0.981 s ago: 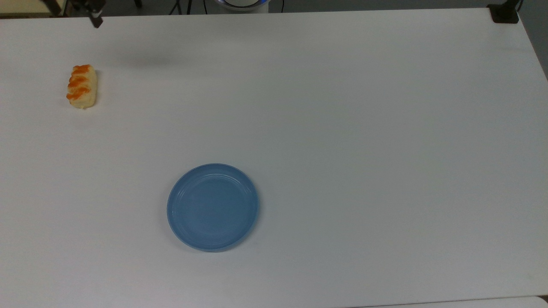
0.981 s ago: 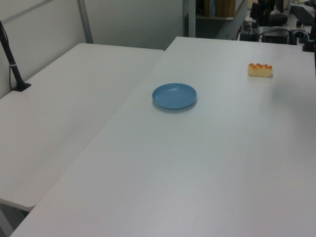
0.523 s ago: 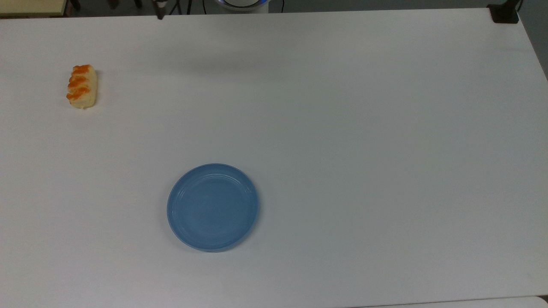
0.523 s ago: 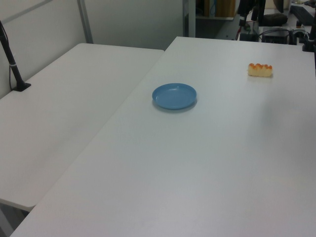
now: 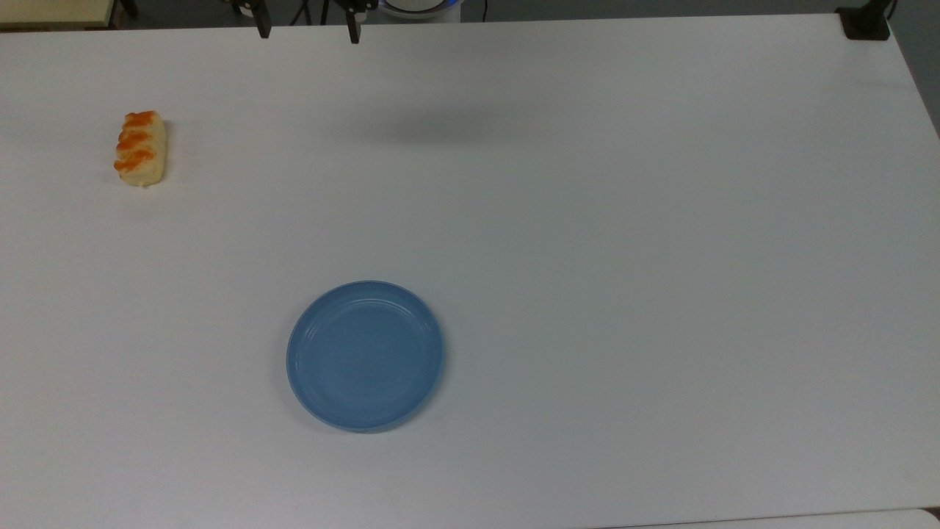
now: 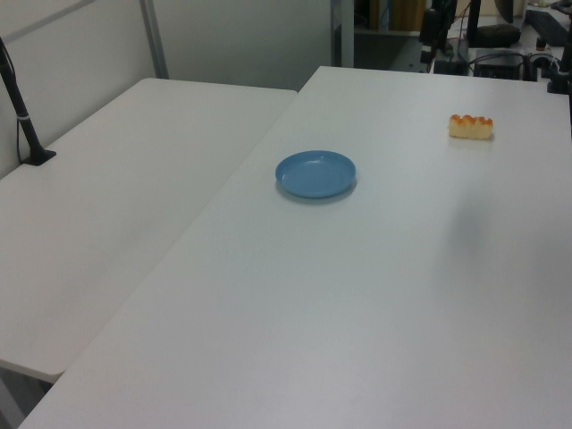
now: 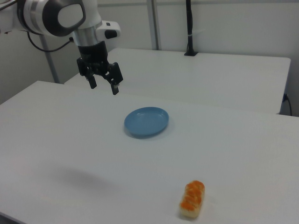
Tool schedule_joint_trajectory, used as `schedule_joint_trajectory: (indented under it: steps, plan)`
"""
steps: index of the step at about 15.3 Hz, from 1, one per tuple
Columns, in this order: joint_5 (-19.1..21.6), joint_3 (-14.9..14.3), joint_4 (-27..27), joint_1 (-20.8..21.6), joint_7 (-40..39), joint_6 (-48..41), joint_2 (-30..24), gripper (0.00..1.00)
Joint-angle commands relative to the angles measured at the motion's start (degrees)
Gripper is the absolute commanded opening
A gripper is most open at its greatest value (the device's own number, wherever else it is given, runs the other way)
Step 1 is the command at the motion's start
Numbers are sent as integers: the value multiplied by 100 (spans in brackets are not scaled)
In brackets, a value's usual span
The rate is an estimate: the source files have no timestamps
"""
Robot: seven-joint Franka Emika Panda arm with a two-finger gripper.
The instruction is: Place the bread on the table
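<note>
White laminate is most of what I see: the worktop [image 5: 587, 220] runs nearly edge to edge in the top view. The bread [image 5: 140, 148] lies flat on it near the top view's left edge, its long side running up and down the picture, with orange glazed patches across its top. In the right view I find it at the near edge, low and right of centre; in the left view it sits far off at the upper right.

The blue plate [image 5: 365, 355] rests on the worktop well apart from the bread, below centre in the top view, and I see nothing on it.

My gripper [image 7: 103, 84] hangs in the air above the worktop, high on the right view's left, clear of both bread and plate. Its two dark fingers [image 7: 114, 87] point downward and are spread apart, with nothing between them. In the top view their tips poke in at the upper edge, left of centre, set well apart from each other. A soft shadow [image 5: 440, 128] lies on the worktop just below them.

A second white table [image 6: 116, 188] stands alongside, on the left view's left.
</note>
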Motion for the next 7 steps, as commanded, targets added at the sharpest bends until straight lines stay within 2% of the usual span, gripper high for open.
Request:
schedule_joint_trajectory:
  steps: [1, 7]
  plan:
    - [-59, -23, 35, 76, -175, 14, 32, 100]
    - [-24, -5, 44, 76, -123, 145, 6, 100]
